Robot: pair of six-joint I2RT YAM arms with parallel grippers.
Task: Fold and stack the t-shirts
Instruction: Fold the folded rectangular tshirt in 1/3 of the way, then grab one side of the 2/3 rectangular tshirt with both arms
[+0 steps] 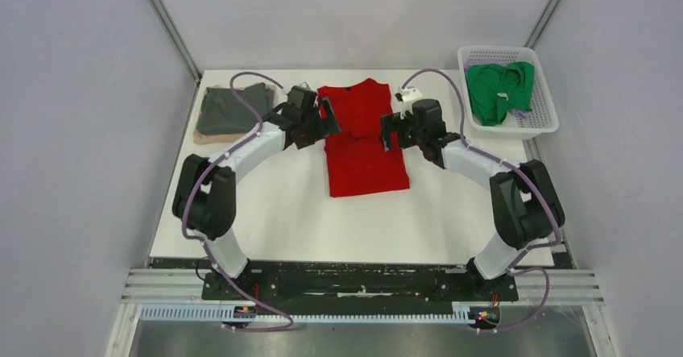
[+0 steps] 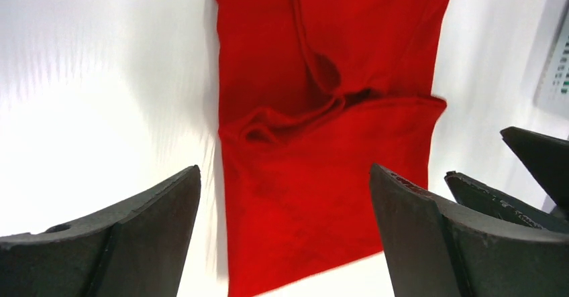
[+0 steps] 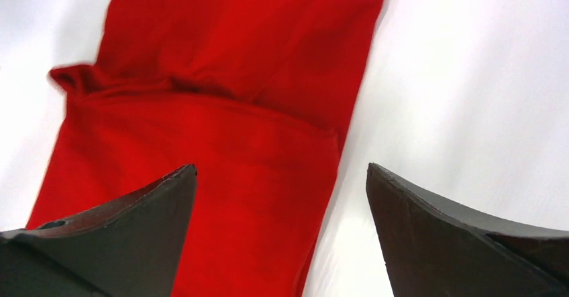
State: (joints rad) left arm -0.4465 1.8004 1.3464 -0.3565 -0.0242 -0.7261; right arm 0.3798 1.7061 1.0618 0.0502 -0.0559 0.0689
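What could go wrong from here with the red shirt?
The red t-shirt has a loose, bunched crease across its middle; a pinch there may catch only one layer and undo the fold. The left gripper and right gripper hang open close together above it, so reaching inward at once, they might collide.

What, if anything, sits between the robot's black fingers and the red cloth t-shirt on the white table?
Nothing visible does. The left gripper and right gripper hang open at either side of the bright red cloth t-shirt; each wrist view shows bare red cloth straight between its fingers.
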